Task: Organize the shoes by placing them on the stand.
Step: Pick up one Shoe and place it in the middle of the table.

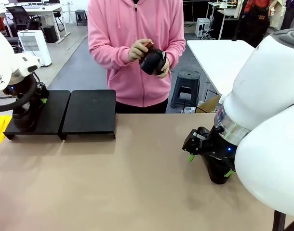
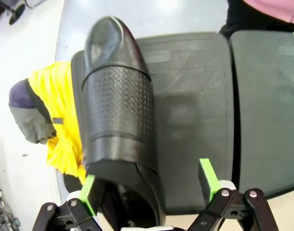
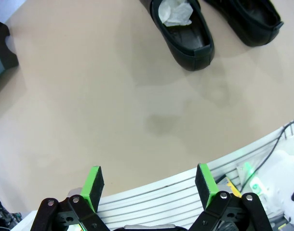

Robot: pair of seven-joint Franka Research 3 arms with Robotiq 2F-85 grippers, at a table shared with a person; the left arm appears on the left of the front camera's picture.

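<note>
Left claw [image 2: 149, 185]: jaws wide, nothing held, pointing down over one panel of the two-panel stand [image 2: 195, 120]; one shoe [image 2: 118, 110] lies flat there, heel beside one pad, long axis running straight away, toe farthest. Right claw [image 3: 147, 185]: jaws wide, empty, well above the table [image 3: 113, 110], with two shoes ahead, a stuffed shoe [image 3: 183, 29] heel nearest and a plain shoe [image 3: 250, 19]. Fourth shoe [image 1: 153, 60] in a person's hands [image 1: 138, 49], well beyond both claws.

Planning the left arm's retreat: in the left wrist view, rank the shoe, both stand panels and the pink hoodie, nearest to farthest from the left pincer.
1. shoe, heel inside the open left pincer.
2. panel under the shoe, directly below.
3. other panel, picture right.
4. pink hoodie, top right corner.
</note>
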